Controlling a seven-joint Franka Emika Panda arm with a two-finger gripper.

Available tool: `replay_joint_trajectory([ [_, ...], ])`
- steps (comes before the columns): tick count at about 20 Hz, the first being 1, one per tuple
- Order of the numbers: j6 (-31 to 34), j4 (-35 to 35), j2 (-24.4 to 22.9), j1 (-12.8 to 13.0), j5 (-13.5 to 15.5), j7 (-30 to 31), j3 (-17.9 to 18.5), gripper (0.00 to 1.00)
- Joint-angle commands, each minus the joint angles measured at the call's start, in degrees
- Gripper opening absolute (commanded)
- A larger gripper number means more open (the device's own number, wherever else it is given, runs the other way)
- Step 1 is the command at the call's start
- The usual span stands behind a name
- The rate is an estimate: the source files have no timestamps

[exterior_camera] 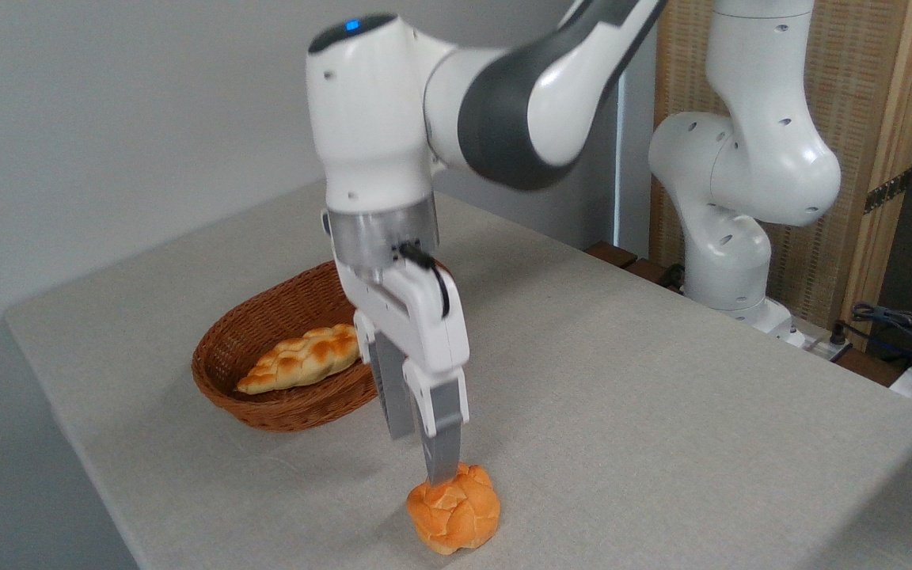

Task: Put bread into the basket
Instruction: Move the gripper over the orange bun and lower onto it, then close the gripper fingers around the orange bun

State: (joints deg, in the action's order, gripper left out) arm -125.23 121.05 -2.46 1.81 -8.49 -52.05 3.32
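The bread (454, 508), a small golden-orange bun (lumpy, cracked top), sits on the table (662, 412) near the basket (282, 396), with the spread fingers (444, 443) just above it, grasping nothing.

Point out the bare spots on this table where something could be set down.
Bare table stretches right of the hand and bun, toward the robot base. Another strip runs behind the basket along the wall. Crowded: front-left, where basket, loaf, hand and bun cluster.
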Motion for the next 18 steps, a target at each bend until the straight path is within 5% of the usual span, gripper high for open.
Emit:
replay_joint_trajectory([
  [1, -1.95, 0.5, 1.83, 0.3, -3.61, -1.3, 1.07, 1.0],
  [4, -1.95, 0.5, 2.02, 0.21, -6.54, -1.3, 1.16, 1.0],
  [18, -2.12, 0.24, 2.54, 0.3, -6.63, -1.22, 1.16, 1.0],
])
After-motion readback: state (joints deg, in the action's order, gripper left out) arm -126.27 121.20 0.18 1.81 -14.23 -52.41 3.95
